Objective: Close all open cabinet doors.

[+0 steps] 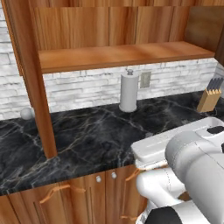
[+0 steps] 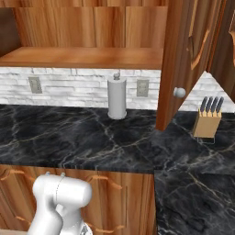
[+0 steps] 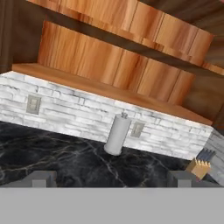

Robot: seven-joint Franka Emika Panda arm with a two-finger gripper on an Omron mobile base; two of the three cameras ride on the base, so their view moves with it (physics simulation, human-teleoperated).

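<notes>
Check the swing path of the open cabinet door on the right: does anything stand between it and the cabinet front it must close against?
Nothing visible blocks it. The open door hangs above the counter; the paper towel roll and knife block stand lower, back by the wall.

Upper cabinet doors: two stand open, swung out over the black counter. Left door (image 1: 33,70) seen edge-on in left base view, reddish-brown wood, tall, bottom edge low over the counter. Right door (image 2: 176,59) in right base view also swung out, round silver knob (image 2: 179,92) near its lower edge, curved arch moulding on outer face. Shelves w/ wood backing exposed between them.
</notes>
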